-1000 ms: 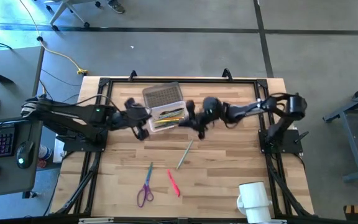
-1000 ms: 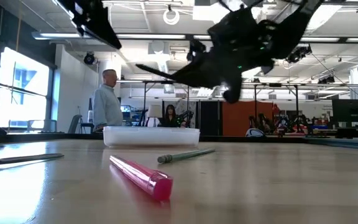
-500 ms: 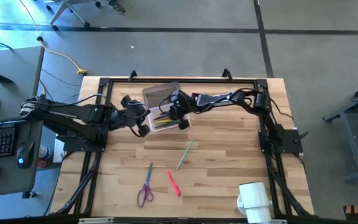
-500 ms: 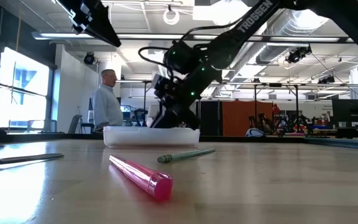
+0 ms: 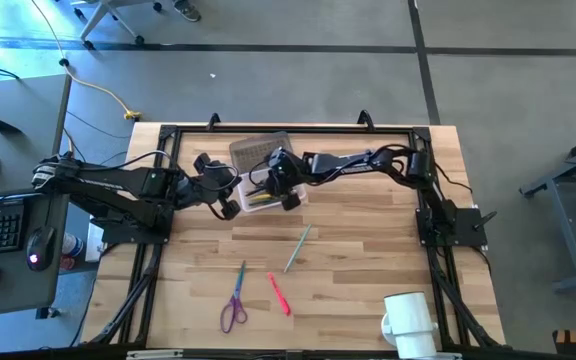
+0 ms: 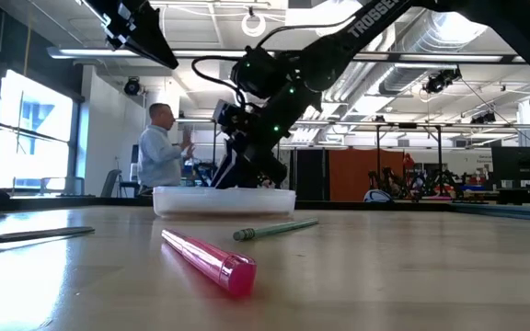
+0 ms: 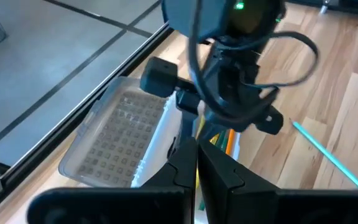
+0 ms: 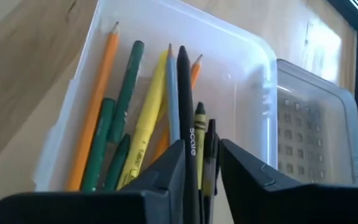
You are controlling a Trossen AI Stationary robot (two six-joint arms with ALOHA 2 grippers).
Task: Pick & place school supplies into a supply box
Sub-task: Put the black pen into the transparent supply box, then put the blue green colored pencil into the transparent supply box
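Reaching over the supply box, your right hand sits low above its contents, fingers only a narrow gap apart with a black pencil between them, its tip pointing down into the tub. It looks let go into the box, with the fingers part open around it. Let go too high or at a tilt, a pencil may bounce off the pile of yellow, orange and green pencils already inside, or ride over the whitish rim onto the counter. Push lower and the fingers may jam into that pile or shove the light tub.

Watch your left hand as well: it waits just beside the box's near end, fingers closed together with nothing in them, and close enough to your right hand that any sideways swing risks a knock between the arms.

Behind the box lies a grey textured lid, touching or nearly touching it. Still out on the counter, well apart from the tub, lie a green pencil, a pink pen and the purple-handled scissors; a white mug stands at the counter's edge. A person stands in the room beyond.
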